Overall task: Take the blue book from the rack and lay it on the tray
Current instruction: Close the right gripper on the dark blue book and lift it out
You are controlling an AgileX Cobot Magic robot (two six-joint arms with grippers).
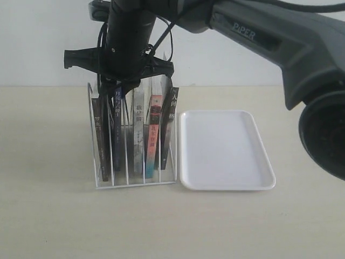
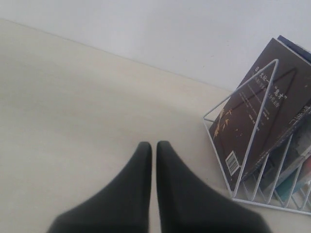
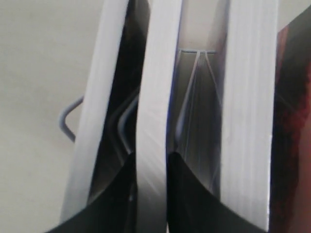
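The white wire rack [image 1: 135, 182] stands left of centre with several upright books. The blue book [image 1: 117, 116], with its dark blue spine, is in the second slot from the left. My right gripper [image 1: 119, 85] comes down on it from above. In the right wrist view, its two dark fingers [image 3: 194, 194] press on both sides of the blue book's white page edge [image 3: 156, 87], so my right gripper [image 3: 151, 162] is shut on it. The book is still down in the rack. The white tray [image 1: 226, 181] lies just right of the rack. My left gripper [image 2: 151, 145] is shut on nothing above bare table, left of the rack [image 2: 241, 160].
Other books share the rack: a dark brown one [image 1: 100, 140] in the leftmost slot, a white-spined one [image 1: 139, 135], a red-and-teal-spined one [image 1: 153, 135] and a black-spined one [image 1: 168, 121]. The right arm's grey forearm [image 1: 280, 38] crosses above the tray.
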